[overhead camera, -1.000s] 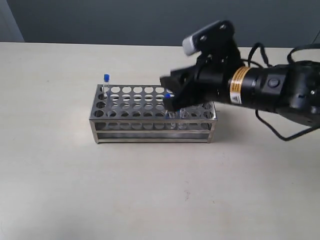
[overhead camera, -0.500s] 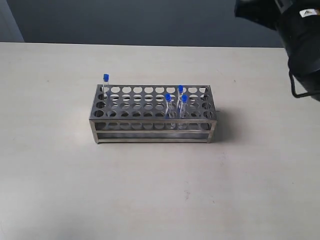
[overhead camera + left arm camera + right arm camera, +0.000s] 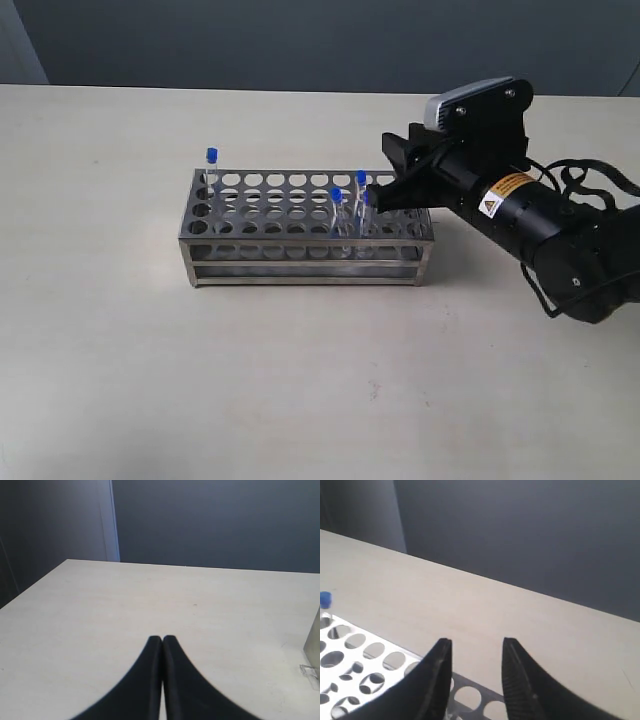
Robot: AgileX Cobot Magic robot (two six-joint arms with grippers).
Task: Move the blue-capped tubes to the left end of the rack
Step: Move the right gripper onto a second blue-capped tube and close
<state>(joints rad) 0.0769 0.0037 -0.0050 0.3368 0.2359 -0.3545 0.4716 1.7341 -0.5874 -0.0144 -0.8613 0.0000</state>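
The shiny metal rack [image 3: 300, 268] stands mid-table. One blue-capped tube [image 3: 212, 157] sits in its far left corner. Three more blue-capped tubes stand near the right end: one [image 3: 336, 196], a second [image 3: 360, 178] behind it, and a third [image 3: 367, 198] partly hidden by my right gripper [image 3: 383, 172]. That gripper is open and hovers over the rack's right end, empty. In the right wrist view its jaws [image 3: 476, 642] are spread above the rack's far edge [image 3: 370, 652], with the lone left-end tube [image 3: 325, 600] beyond. My left gripper [image 3: 162, 639] is shut and empty, over bare table.
The beige table [image 3: 300, 380] runs to a dark wall behind. A corner of the rack [image 3: 314, 647] shows at the edge of the left wrist view. The right arm's black body and cables [image 3: 560, 230] lie right of the rack.
The right arm was over the rack a second ago, then swung up to the top right corner, and has now come back down to the rack's right end. The tubes have not moved.
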